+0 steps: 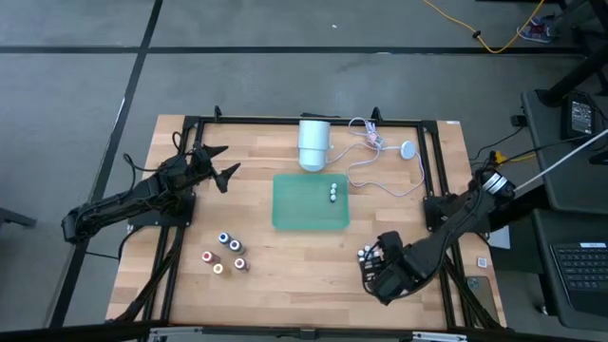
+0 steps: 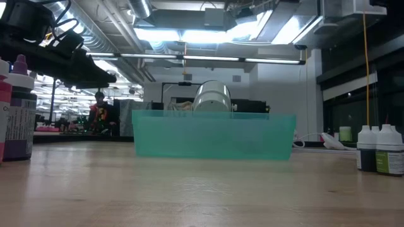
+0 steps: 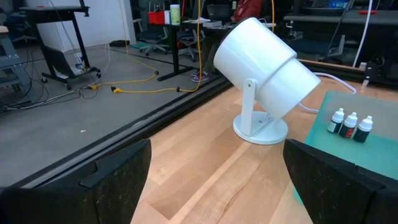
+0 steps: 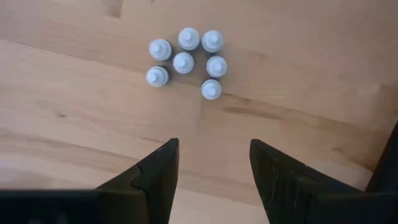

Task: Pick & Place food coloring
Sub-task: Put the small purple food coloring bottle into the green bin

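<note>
With nothing held between its half-parted jaws, the right gripper [image 4: 213, 163] is hung just above a tight cluster of white-capped food coloring bottles [image 4: 186, 61], so neighbours could be toppled if one were pinched off-centre.

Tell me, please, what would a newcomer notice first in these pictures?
First, the green tray in the middle of the table, with three small bottles in one corner. Behind it stands a white cylinder lamp. The right gripper hangs open above a cluster of seven white-capped bottles; colored-capped bottles stand near the left arm.
</note>
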Available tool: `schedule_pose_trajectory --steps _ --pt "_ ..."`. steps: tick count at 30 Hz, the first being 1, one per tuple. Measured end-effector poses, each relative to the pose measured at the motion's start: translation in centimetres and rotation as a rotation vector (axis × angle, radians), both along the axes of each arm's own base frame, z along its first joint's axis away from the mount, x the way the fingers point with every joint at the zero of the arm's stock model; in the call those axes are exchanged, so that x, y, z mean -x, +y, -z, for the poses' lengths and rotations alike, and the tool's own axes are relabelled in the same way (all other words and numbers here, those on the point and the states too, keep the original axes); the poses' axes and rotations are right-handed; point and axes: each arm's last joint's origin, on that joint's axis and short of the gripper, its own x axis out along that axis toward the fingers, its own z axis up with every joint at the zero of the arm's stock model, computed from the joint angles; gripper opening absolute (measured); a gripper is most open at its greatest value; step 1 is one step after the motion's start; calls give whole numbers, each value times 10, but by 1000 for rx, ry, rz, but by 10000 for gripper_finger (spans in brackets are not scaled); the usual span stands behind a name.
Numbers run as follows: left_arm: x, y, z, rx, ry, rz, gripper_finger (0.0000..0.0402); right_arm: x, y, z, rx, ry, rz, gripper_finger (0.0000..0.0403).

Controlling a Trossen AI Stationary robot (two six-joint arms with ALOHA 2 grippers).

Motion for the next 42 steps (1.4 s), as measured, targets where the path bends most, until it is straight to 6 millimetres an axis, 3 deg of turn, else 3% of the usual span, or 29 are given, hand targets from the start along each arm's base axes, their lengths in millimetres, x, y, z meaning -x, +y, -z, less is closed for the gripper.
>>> schedule_pose_trajectory --steps 8,18,29,42 --pt "0 0 0 0 0 0 361 -5 8 24 40 44 -8 197" --pt "0 0 0 0 0 0 361 -3 1 58 35 28 -15 197" --pt "0 0 0 0 0 0 361 -13 -15 75 13 3 -87 191" --pt "0 0 0 0 0 0 361 -16 -21 76 25 8 -123 169"
